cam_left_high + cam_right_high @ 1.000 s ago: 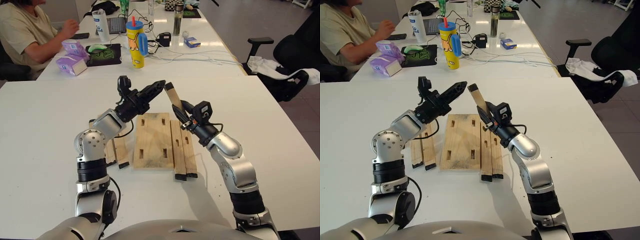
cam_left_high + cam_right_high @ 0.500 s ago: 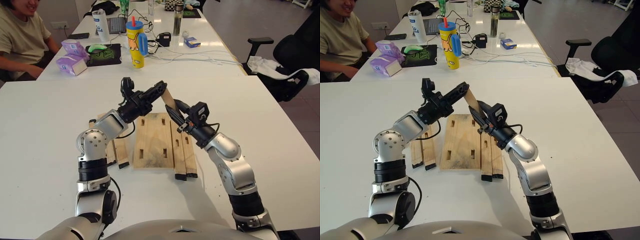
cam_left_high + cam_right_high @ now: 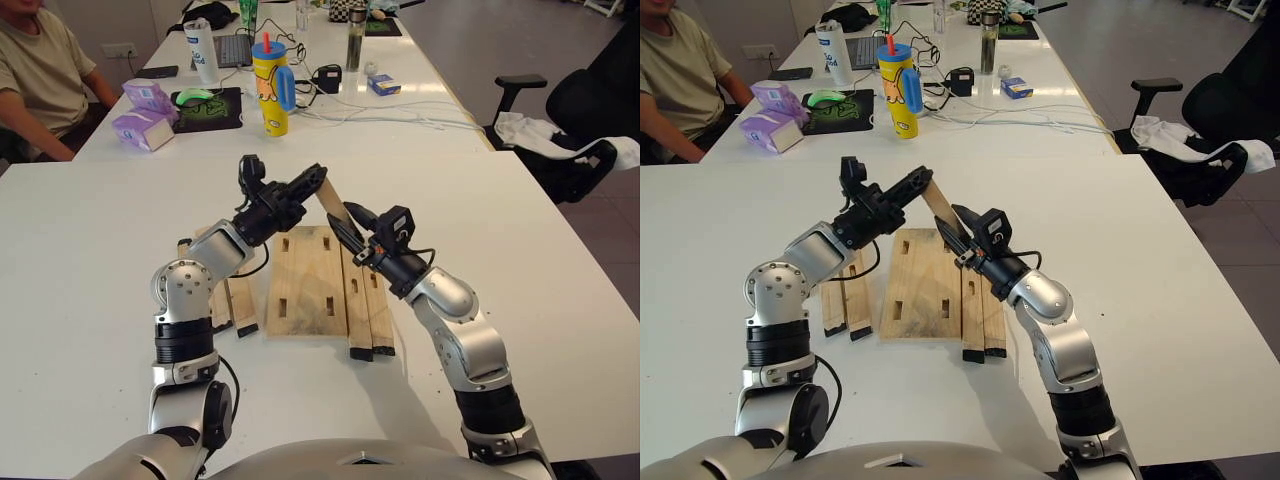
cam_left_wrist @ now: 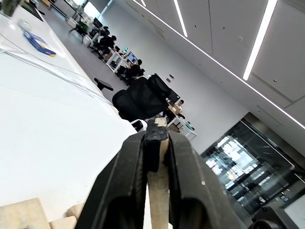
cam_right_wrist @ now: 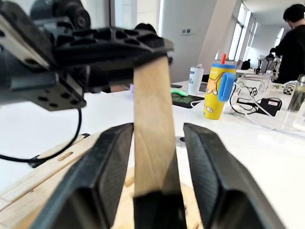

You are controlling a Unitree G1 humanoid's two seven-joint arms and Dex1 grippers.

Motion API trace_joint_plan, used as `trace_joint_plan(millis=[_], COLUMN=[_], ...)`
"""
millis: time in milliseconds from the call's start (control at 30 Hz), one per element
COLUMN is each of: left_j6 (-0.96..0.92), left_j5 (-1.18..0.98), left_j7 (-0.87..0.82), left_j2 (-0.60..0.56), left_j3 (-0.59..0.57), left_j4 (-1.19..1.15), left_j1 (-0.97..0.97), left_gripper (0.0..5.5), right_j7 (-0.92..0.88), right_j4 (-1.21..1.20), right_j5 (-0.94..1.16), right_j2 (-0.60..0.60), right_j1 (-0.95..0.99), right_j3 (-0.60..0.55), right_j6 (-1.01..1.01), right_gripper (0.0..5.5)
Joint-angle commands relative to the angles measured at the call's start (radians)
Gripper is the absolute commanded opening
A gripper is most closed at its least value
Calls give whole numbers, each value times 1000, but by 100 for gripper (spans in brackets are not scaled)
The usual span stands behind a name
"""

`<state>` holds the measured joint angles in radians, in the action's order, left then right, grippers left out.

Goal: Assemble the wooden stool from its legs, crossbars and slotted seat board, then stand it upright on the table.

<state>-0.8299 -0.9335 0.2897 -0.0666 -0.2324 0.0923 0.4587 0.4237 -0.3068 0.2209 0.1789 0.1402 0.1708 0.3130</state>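
A short wooden bar (image 3: 332,203) is held tilted in the air above the far end of the slotted seat board (image 3: 308,285), which lies flat on the white table. My left gripper (image 3: 316,178) is shut on the bar's upper end, its fingers (image 4: 131,162) pinching the tip. My right gripper (image 3: 352,217) is opening around the bar's lower part, its fingers (image 5: 107,171) on either side of the bar (image 5: 152,119). Two wooden pieces (image 3: 366,300) lie along the board's right side. Two more pieces (image 3: 232,300) lie on its left, partly hidden by my left arm.
A second table behind carries a yellow cup (image 3: 270,85), tissue packs (image 3: 145,115), a black mat (image 3: 210,108) and cables. A black office chair (image 3: 590,110) stands off the table's right edge. Bare tabletop (image 3: 80,260) spreads left and right of the parts.
The right arm carried the bar a little leftward, bringing its top end to the left gripper. The left gripper now shuts on that end.
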Motion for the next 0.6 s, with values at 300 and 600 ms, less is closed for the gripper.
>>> trace_joint_plan(millis=[300, 600], left_j6=[301, 388], left_j5=[263, 359], left_j7=[-392, -416], left_j2=[100, 130], left_j3=[-126, -68], left_j4=[421, 365], left_j1=[-391, -453], left_gripper=[43, 43], right_j7=[-102, -89], right_j4=[102, 148], right_j5=[-14, -7], right_j2=[31, 33], right_j1=[-9, 38], right_j3=[-116, -127], right_j6=[145, 150], right_gripper=[220, 220])
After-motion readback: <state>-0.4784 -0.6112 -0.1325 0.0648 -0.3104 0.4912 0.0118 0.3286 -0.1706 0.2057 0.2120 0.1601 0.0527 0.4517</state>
